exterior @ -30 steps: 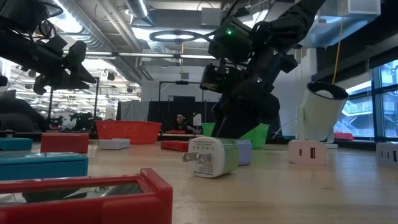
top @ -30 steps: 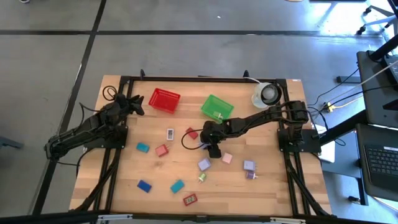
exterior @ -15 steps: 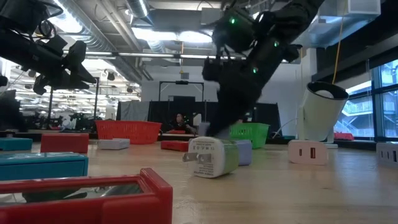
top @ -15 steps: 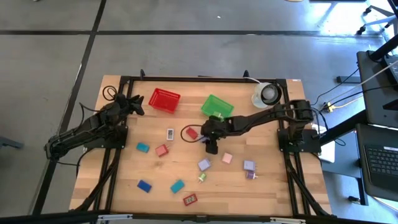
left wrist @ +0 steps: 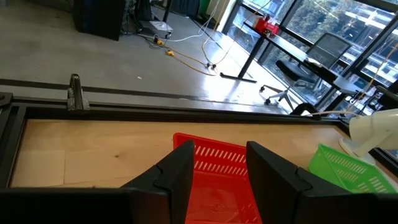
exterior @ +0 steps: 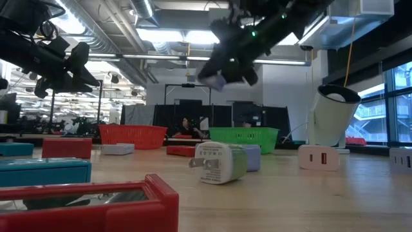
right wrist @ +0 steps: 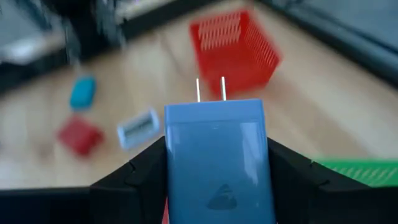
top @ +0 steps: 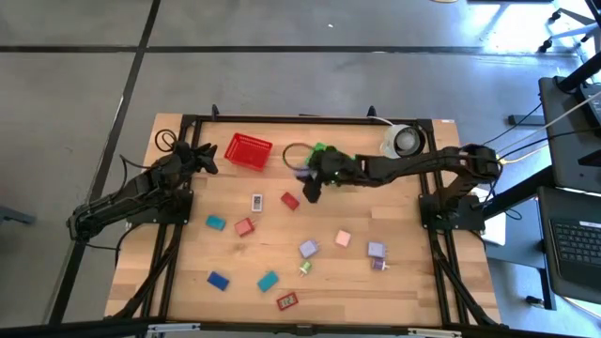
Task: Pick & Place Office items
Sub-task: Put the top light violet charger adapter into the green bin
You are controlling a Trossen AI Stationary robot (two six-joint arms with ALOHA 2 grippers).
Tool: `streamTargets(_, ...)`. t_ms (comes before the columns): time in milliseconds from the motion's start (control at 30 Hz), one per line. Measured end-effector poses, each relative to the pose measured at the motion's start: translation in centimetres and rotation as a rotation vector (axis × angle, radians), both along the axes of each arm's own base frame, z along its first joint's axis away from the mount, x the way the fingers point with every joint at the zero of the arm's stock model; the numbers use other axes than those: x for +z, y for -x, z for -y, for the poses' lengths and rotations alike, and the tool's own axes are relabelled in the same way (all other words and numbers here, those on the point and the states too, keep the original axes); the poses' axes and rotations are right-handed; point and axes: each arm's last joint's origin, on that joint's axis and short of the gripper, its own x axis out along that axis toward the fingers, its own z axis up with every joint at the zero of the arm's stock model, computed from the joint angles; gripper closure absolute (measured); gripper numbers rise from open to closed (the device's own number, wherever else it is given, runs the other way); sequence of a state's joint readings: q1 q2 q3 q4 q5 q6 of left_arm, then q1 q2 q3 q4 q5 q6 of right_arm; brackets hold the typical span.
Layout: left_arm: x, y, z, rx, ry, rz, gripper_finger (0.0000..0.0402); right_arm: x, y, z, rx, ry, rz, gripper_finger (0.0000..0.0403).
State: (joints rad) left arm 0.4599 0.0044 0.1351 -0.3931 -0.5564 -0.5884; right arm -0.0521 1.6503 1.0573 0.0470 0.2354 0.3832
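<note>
Right arm stretched across the table's far side, right gripper (right wrist: 214, 168) raised near the green mesh basket (exterior: 244, 136), clamping a blue blocky plug adapter (right wrist: 215, 149), prongs pointing forward. Left gripper (left wrist: 214, 180) partly open, empty, by the red mesh basket (left wrist: 217, 180).

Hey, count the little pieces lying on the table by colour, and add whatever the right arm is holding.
Red pieces: 3
Teal pieces: 2
Lavender pieces: 3
Blue piece: 1
Pink piece: 1
Green piece: 1
White piece: 1
Blue charger in the right gripper fingers: 1
Total: 13
</note>
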Motion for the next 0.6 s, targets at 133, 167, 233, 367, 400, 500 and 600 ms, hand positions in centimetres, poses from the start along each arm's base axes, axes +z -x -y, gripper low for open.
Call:
streamTargets(133, 0.0, 0.0, 0.0, 0.000, 0.000, 0.000, 0.0260, 2.0, -0.1, 0.1, -0.040, 0.026, 0.151, 0.0193)
streamTargets(167, 0.0, 0.0, 0.0, 0.000, 0.000, 0.000, 0.0260, 2.5, -0.1, 0.1, -0.045, 0.030, 0.184, 0.0193)
streamTargets(233, 0.0, 0.0, 0.0, 0.000, 0.000, 0.000, 0.0260, 3.3, -0.1, 0.1, -0.051, 0.033, 0.243, 0.0193)
streamTargets(367, 0.0, 0.0, 0.0, 0.000, 0.000, 0.000, 0.0260, 4.7, 0.1, 0.1, -0.060, 0.038, 0.336, 0.0193)
streamTargets(400, 0.0, 0.0, 0.0, 0.000, 0.000, 0.000, 0.0260, 5.1, 0.1, 0.1, -0.061, 0.039, 0.367, 0.0193)
streamTargets(500, 0.0, 0.0, 0.0, 0.000, 0.000, 0.000, 0.0260, 6.2, 0.4, 0.1, -0.060, 0.040, 0.427, 0.0193)
streamTargets(600, 0.0, 0.0, 0.0, 0.000, 0.000, 0.000, 0.0260, 7.1, 0.9, 0.1, -0.061, 0.042, 0.467, 0.0193)
